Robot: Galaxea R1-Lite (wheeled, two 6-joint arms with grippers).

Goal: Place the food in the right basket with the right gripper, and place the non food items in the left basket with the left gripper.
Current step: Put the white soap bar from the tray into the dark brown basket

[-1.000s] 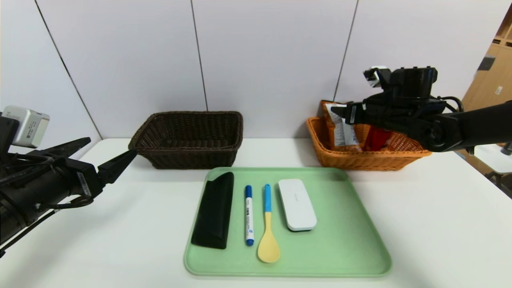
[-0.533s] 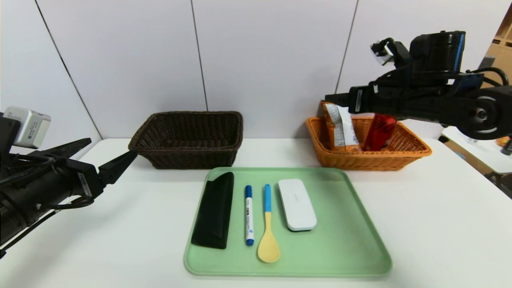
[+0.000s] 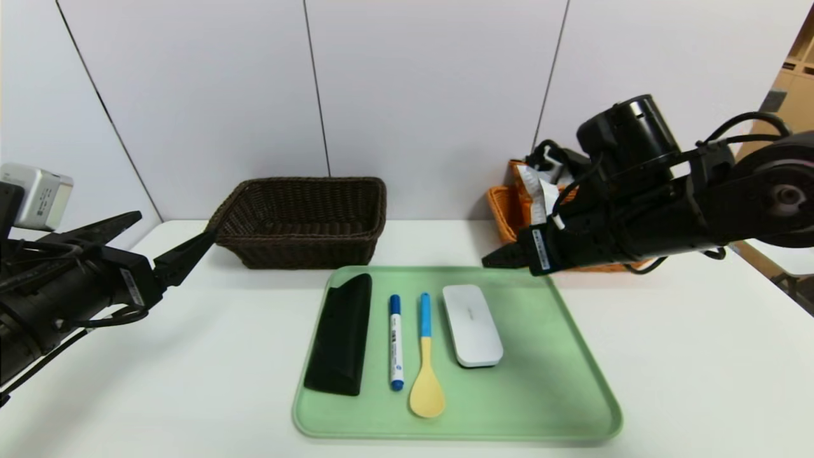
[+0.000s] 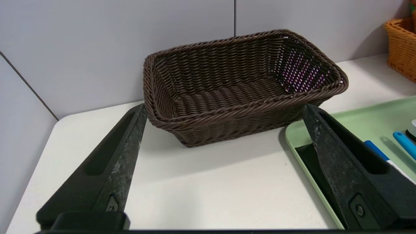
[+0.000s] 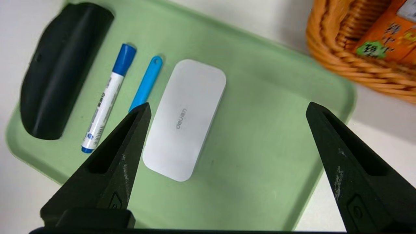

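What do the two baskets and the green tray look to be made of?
Dark brown basket: woven wicker or plastic rattan, twisted strands, slight sheen. Orange basket: the same weave, glossier. Green tray: probably matte moulded plastic, smooth with a rounded raised rim.

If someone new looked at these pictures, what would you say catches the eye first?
Probably the green tray at the table's middle, with four things in a row: a black case, a blue-capped marker, a blue-handled yellow spoon and a white case. Next, the right gripper, open and empty above the tray's far right corner, in front of the orange basket. The dark brown basket lies empty.
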